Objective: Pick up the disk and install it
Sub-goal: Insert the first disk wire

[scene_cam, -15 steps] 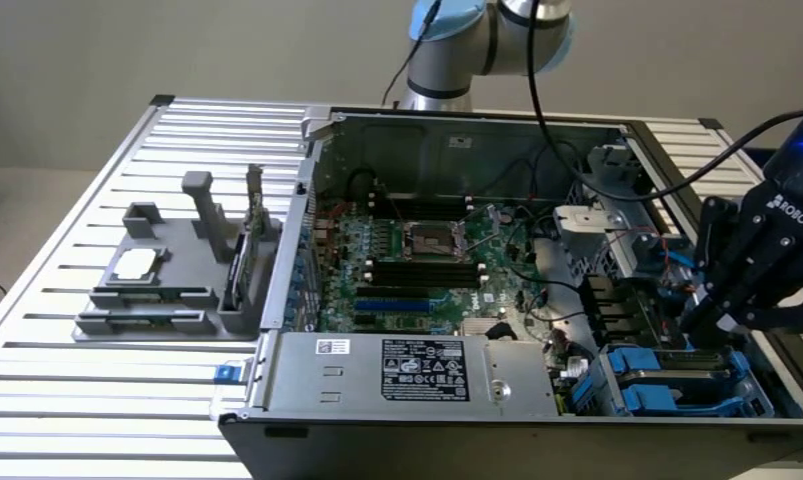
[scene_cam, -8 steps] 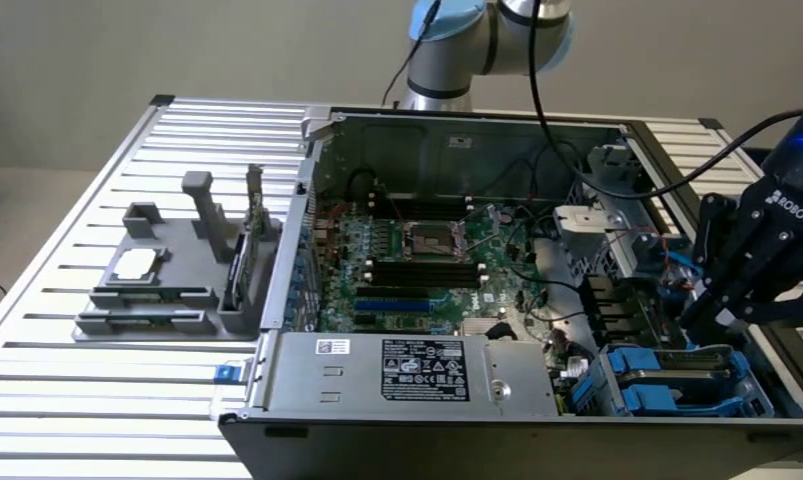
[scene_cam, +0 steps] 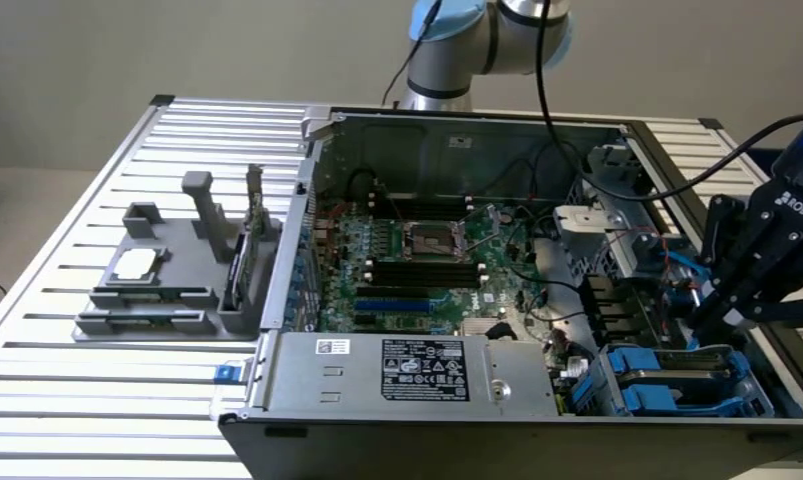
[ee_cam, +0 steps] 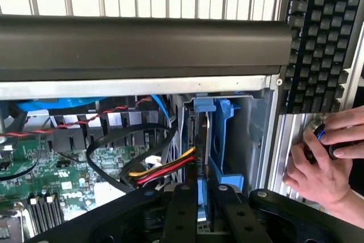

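- The disk (ee_cam: 200,157) stands on edge in the drive bay at the near corner of the open computer case (scene_cam: 374,400), on the exterior view's right; in the wrist view only its thin edge shows.
- A blue carrier (ee_cam: 219,135) frames the disk, and its blue plastic sits between the grey walls of the bay.
- In the exterior view, blue drive carriers (scene_cam: 648,385) fill the near right bay, just below the gripper.
- The gripper (ee_cam: 199,197) has its black fingers (ee_cam: 182,214) drawn close together on either side of the disk's edge, nearly closed, and appears to grip it.
- In the exterior view the gripper (scene_cam: 715,325) reaches down into the bay from the right, with its black body above the case wall.
- Red, yellow and black cables (ee_cam: 162,169) lie just beside the disk, over the green motherboard (scene_cam: 415,260).
- The grey power supply (scene_cam: 415,375) with its white label lies along the near side of the case, left of the bay.
- A grey fixture (scene_cam: 174,270) stands on the slatted table (scene_cam: 54,400), well apart to the left of the case.
- A person's hands (ee_cam: 327,160) rest on a dark object beside a keyboard (ee_cam: 324,38), outside the case.
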`<state>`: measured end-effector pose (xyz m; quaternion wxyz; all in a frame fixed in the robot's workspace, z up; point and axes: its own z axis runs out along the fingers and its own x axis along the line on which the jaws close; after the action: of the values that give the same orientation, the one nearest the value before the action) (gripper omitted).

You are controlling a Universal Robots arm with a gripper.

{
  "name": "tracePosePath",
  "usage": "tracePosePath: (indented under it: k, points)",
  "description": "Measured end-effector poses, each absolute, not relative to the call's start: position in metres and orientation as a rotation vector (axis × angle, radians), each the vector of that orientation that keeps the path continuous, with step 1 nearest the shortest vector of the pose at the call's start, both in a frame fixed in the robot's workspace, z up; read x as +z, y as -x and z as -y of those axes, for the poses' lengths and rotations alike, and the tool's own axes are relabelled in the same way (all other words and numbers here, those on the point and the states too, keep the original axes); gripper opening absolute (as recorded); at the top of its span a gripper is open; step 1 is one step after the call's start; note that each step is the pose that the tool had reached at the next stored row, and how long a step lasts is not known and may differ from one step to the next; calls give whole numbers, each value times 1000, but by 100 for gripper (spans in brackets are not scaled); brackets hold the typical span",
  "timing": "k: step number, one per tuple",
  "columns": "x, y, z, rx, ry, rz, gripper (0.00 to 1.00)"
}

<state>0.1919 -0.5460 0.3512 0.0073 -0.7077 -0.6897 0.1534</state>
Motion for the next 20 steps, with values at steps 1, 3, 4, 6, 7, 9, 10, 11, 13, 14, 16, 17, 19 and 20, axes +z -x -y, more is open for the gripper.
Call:
tracePosePath:
  k: [1,3,4,6,7,9,10,11,13,14,16,17,19,20]
  points:
    - [351,-193,546,483,2215,2155,16]
    - [349,-195,546,489,2219,2150,16]
    - [349,-195,546,491,2221,2148,16]
    - [347,-196,546,498,2220,2142,16]
    - [346,-196,546,500,2221,2137,16]
    - [344,-196,546,505,2223,2131,16]
    - [343,-197,546,507,2224,2128,16]
    - [343,-197,546,510,2224,2125,16]
    - [342,-198,546,512,2225,2122,16]
    - [341,-198,546,513,2226,2121,16]
    - [340,-199,546,515,2228,2117,16]
    - [339,-199,546,517,2228,2116,16]
    - [338,-199,546,524,2228,2112,16]
    - [338,-199,546,528,2227,2110,16]
